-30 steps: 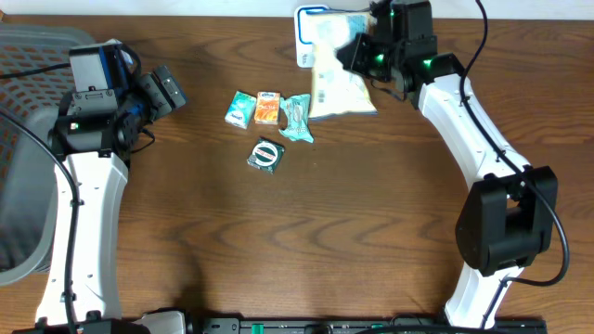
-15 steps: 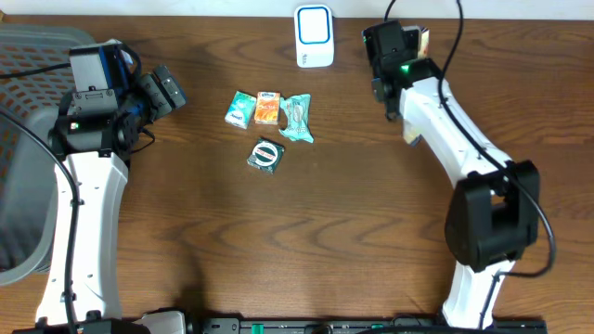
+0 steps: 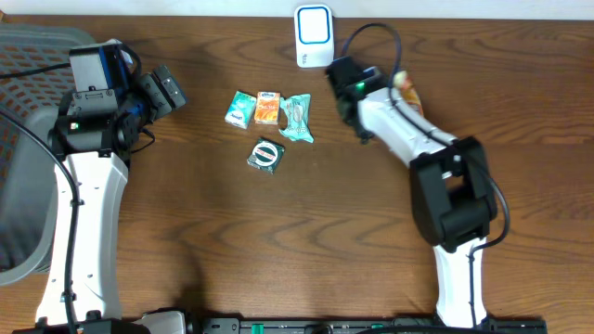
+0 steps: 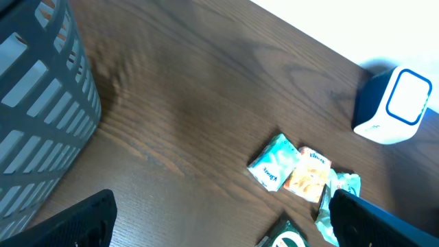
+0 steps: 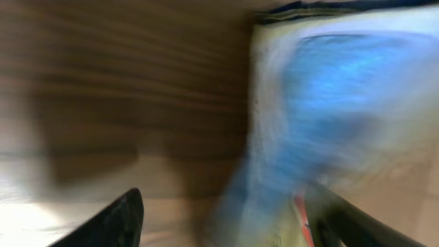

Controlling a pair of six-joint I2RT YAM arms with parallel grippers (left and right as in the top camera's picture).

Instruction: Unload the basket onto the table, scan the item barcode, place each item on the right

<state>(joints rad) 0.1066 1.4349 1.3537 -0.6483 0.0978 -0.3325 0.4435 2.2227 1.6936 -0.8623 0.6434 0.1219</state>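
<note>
The item, a pale bag (image 3: 406,94) with blue print and an orange edge, shows only as a sliver behind my right arm, to the right of the white and blue scanner (image 3: 314,35). In the right wrist view the bag (image 5: 322,116) is a blur lying against the right finger. My right gripper (image 3: 351,78) hangs low over the table just below the scanner. Its jaws (image 5: 230,223) stand wide apart, open. My left gripper (image 3: 165,90) hovers at the far left, open and empty (image 4: 226,230). The scanner (image 4: 394,106) also shows in the left wrist view.
Small packets lie left of centre: a teal one (image 3: 240,109), an orange one (image 3: 267,108), a pale green wrapper (image 3: 297,118) and a dark green round pack (image 3: 266,155). A grey slatted basket (image 3: 28,56) stands at the left edge.
My right arm swung away from the scanner and then left and down to the table with the bag. Its jaws, shut on the bag before, now stand apart. The left arm stayed still.
</note>
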